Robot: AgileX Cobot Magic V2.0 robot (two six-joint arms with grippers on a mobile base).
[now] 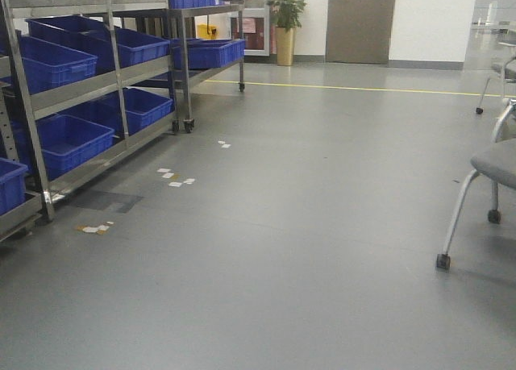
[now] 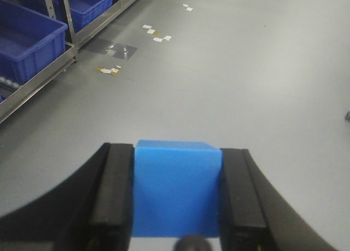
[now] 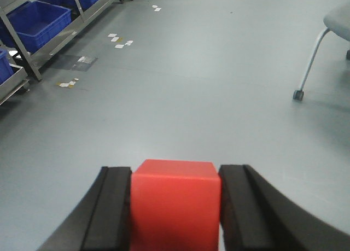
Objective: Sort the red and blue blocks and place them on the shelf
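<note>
Red and blue, the two small cubes are each held by one of the robot's grippers. The blue block point(image 2: 176, 188) sits in the left gripper point(image 2: 176, 204). The black fingers point(image 2: 114, 196) of this gripper press on the block's left and right sides, so it is squeezed tight between them. The top of the block is flat and level.

The red block point(image 3: 175, 204) sits in the right gripper point(image 3: 175, 207) in the same way. Its black fingers point(image 3: 112, 207) touch both sides of the block and clamp it. Behind each block there is only the grey floor point(image 1: 306, 241).

The shelf point(image 1: 81, 92) is made of shiny steel and stands at the left side of the room. Big blue bins point(image 1: 68, 140) rest on its levels. Both blocks are well apart from the shelf. In each wrist view the shelf is far off in the top left corner, and neither block is on it.

Small white scraps point(image 1: 176, 176) lie on the floor near the foot of the shelf. A thin yellow line point(image 1: 347, 88) runs across the floor further back. A grey chair point(image 1: 496, 164) on wheels stands at the right. At the back wall a green plant point(image 1: 285, 11) in a gold pot stands beside a brown door point(image 1: 360, 22).
</note>
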